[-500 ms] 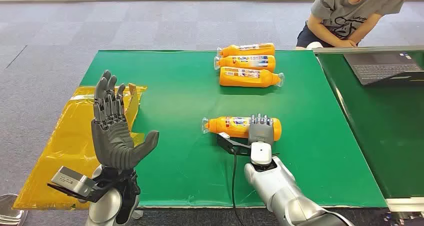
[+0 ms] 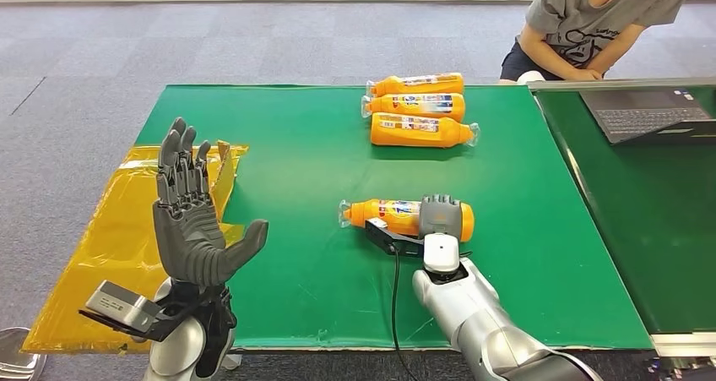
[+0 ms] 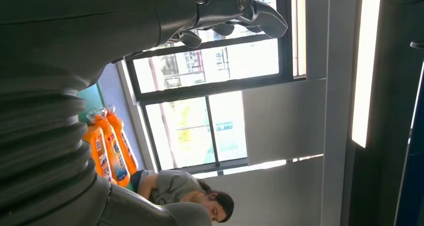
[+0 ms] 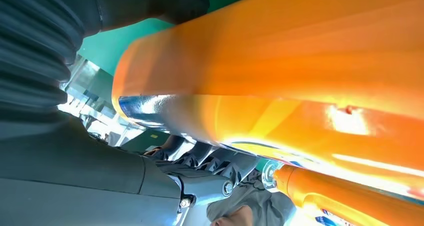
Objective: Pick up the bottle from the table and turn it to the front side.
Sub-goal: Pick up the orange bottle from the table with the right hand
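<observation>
1. Four orange bottles lie on the green table [image 2: 279, 127]: three side by side [image 2: 418, 107] near its far edge, and one bottle [image 2: 397, 214] alone toward the near edge.
2. The right hand [image 2: 441, 219] lies over that bottle's base end, fingers curled around it; the close wrist view shows the orange body against the palm.
3. The left hand [image 2: 192, 220] is raised upright by the table's left edge, fingers spread, holding nothing.
4. A person [image 2: 591, 18] sits past the far right corner, cut off at the frame's top.
5. One laptop [image 2: 646, 111] is partly cropped.
</observation>
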{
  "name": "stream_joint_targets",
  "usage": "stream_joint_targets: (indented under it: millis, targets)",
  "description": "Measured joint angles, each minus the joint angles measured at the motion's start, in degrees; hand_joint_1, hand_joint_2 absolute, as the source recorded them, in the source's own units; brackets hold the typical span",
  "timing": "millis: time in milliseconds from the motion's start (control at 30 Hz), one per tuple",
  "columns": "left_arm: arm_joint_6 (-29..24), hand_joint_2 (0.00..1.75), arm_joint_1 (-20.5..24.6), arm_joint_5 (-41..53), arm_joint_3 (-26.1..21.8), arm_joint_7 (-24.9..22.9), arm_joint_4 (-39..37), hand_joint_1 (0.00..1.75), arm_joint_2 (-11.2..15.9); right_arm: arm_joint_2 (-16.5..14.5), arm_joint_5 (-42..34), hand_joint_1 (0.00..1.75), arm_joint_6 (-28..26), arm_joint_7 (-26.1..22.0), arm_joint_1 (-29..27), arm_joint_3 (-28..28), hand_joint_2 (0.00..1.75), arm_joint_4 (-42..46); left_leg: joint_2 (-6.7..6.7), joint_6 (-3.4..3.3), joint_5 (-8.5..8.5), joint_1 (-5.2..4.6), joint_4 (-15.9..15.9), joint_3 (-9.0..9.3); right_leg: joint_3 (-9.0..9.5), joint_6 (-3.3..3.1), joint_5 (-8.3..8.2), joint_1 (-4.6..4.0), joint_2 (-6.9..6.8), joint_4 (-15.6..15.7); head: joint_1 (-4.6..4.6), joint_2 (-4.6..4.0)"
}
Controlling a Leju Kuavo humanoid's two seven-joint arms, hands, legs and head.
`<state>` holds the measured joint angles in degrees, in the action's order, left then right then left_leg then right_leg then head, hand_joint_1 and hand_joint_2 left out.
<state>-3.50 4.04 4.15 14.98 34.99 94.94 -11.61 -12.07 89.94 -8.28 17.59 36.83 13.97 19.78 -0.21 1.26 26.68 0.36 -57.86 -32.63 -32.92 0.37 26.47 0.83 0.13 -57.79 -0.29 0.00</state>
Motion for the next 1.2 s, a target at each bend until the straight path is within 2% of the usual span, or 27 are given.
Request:
stream_joint_targets:
  millis: [867, 967, 1100, 1200]
  targets:
    - [-0.1, 1.75, 0.0, 0.0, -0.2, 0.0, 0.0, 0.0, 0.0, 0.0, 0.0, 1.75, -0.7, -0.6, 0.0, -0.1, 1.75, 0.0, 0.0, 0.0, 0.0, 0.0, 0.0, 0.02, 0.02, 0.0, 0.0, 0.0, 0.0, 0.0, 0.01, 0.0]
    - [-0.4, 1.75, -0.2, 0.3, -0.3, 0.1, 0.2, 0.0, 0.0, -0.4, -2.1, 1.75, -4.7, -5.7, -0.4, -0.8, 1.75, 0.1, 0.09, 0.0, 0.0, 0.01, 0.0, 0.01, 0.01, -0.04, -0.03, -0.01, 0.05, 0.0, 0.01, 0.0]
    - [-1.3, 1.75, -1.4, 0.6, -0.9, 0.6, 1.2, 0.0, 0.0, -2.5, -9.0, 1.75, -12.9, -18.9, -2.7, -2.4, 1.75, 3.4, 0.18, 0.03, -0.02, 0.03, 0.0, -0.06, -0.14, -0.07, -0.05, -0.04, 0.1, 0.0, -0.01, 0.0]
    - [-1.5, 1.75, -2.5, 1.0, -1.4, 0.9, 1.9, 0.0, 0.0, -4.0, -13.5, 1.75, -14.8, -23.3, -6.0, -2.5, 1.75, 10.1, -0.01, 0.06, -0.04, 0.08, 0.0, -0.16, -0.18, -0.11, -0.02, -0.1, -0.06, 0.0, -0.01, 0.0]
